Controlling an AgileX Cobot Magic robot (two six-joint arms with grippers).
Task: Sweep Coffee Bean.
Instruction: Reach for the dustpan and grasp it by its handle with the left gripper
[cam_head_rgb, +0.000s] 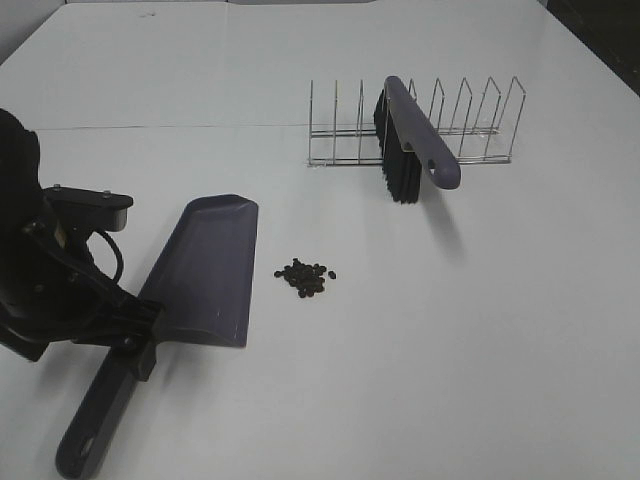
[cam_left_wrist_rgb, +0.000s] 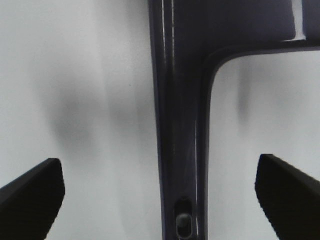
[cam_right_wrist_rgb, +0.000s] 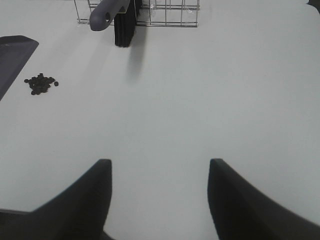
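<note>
The coffee beans (cam_head_rgb: 305, 277), a loose cluster of tiny dark brown ovals, lie on the white bench (cam_head_rgb: 480, 330) a little left of its middle, nearer the near edge than the far one. Just beside them, towards the bench's left edge and not touching, lies the grey-purple plastic dustpan (cam_head_rgb: 210, 270). Its long axis runs from the near left corner toward the far edge, so the beans sit off its long side wall rather than in front of what seems its open far end.

Its slim handle (cam_left_wrist_rgb: 180, 150) points at the near left corner, and the next move turns on this. The left fingers (cam_left_wrist_rgb: 30, 200) stand wide apart, one on each side of the handle, with bare bench showing between each finger and it. The handle runs straight through the gap, so a plain squeeze should catch it.

Well apart, toward the far edge, the brush with grey-purple handle and black bristles (cam_head_rgb: 410, 140) leans in a wire rack (cam_head_rgb: 480, 130), its handle end toward the near edge. The right fingers (cam_right_wrist_rgb: 75, 200) are apart with nothing between them, over bare bench. That arm looks the likelier one for the brush.
</note>
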